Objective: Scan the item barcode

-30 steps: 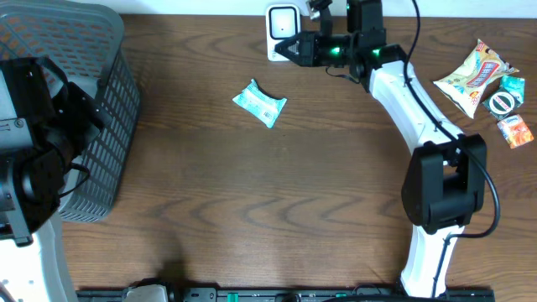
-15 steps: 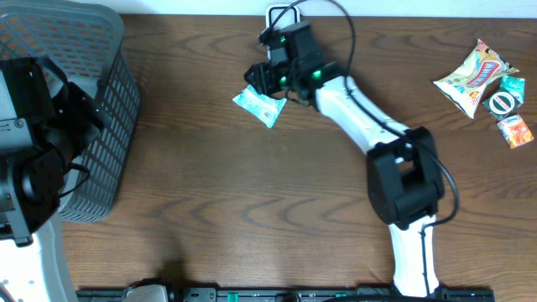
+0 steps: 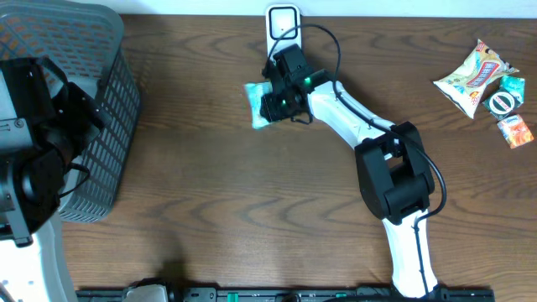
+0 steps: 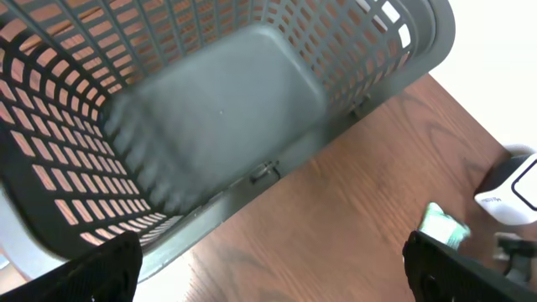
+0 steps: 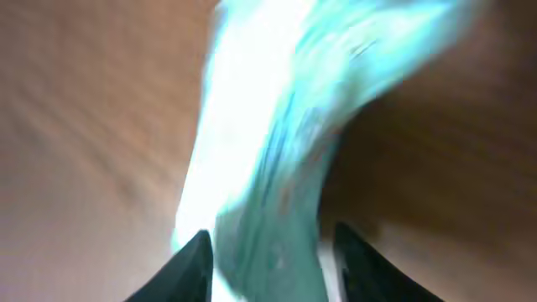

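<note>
A small teal packet [image 3: 255, 109] lies on the brown table just below the white scanner [image 3: 283, 18] at the back edge. My right gripper [image 3: 268, 106] has reached down onto it. In the blurred right wrist view, the teal packet [image 5: 277, 151] fills the space between the two dark fingers of the right gripper [image 5: 268, 273], which press on its sides. My left gripper [image 4: 285, 281] stands wide open and holds nothing. It hovers beside the grey basket [image 4: 210, 109]. The packet [image 4: 440, 225] and scanner [image 4: 512, 191] show at the right edge of the left wrist view.
The grey mesh basket [image 3: 101, 101] sits at the table's left end, partly under the left arm. A yellow snack bag [image 3: 474, 75], a round item [image 3: 503, 102] and an orange packet [image 3: 515, 131] lie at the far right.
The right arm swung left from the scanner, came down on the teal packet and narrowed its jaws around it. The packet turned more upright. The left arm has not moved.
</note>
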`<action>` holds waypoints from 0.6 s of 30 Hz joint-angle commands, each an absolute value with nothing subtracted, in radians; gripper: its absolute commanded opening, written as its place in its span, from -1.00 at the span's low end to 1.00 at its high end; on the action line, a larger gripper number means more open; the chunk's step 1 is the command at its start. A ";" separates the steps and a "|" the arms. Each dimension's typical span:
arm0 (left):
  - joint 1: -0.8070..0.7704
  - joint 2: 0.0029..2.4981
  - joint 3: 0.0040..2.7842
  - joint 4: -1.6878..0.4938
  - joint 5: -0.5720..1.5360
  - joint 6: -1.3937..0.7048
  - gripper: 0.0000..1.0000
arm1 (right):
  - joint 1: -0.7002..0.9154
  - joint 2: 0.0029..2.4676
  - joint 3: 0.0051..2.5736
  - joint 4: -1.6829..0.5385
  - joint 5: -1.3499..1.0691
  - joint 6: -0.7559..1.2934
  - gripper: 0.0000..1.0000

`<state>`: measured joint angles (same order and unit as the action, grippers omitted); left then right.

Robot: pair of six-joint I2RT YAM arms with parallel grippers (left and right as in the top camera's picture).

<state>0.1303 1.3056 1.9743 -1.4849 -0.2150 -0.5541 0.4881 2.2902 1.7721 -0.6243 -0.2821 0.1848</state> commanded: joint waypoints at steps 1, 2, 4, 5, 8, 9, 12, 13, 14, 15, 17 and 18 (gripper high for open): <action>0.135 1.306 1.982 -1.488 -0.218 -0.563 0.95 | 0.486 2.213 1.774 -0.704 -0.418 0.151 -0.27; 0.135 1.306 1.982 -1.488 -0.218 -0.563 0.95 | 0.487 2.196 1.774 -0.730 -0.430 0.152 -0.28; 0.135 1.306 1.982 -1.488 -0.218 -0.563 0.96 | 0.490 2.164 1.774 -0.762 -0.420 0.152 -0.27; 0.135 1.306 1.982 -1.488 -0.218 -0.563 0.96 | 0.490 2.151 1.774 -0.767 -0.410 0.152 -0.22; 0.135 1.306 1.982 -1.488 -0.218 -0.563 0.96 | 0.487 2.116 1.774 -0.750 -0.326 0.190 0.29; 0.135 1.306 1.982 -1.488 -0.218 -0.563 0.96 | 0.484 2.111 1.774 -0.738 -0.282 0.222 0.90; 0.135 1.306 1.982 -1.488 -0.218 -0.563 0.96 | 0.471 2.114 1.774 -0.705 -0.207 0.324 0.98; 0.135 1.306 1.982 -1.488 -0.218 -0.563 0.96 | 0.466 2.118 1.774 -0.698 -0.195 0.351 0.99; 0.135 1.306 1.982 -1.488 -0.218 -0.563 0.95 | 0.459 2.124 1.774 -0.690 -0.183 0.384 0.99; 0.135 1.306 1.982 -1.488 -0.218 -0.563 0.96 | 0.454 2.130 1.774 -0.682 -0.174 0.416 0.98; 0.135 1.306 1.982 -1.488 -0.218 -0.563 0.95 | 0.448 2.146 1.773 -0.663 -0.166 0.471 0.99; 0.135 1.306 1.982 -1.488 -0.218 -0.563 0.96 | 0.448 2.156 1.773 -0.648 -0.166 0.495 0.98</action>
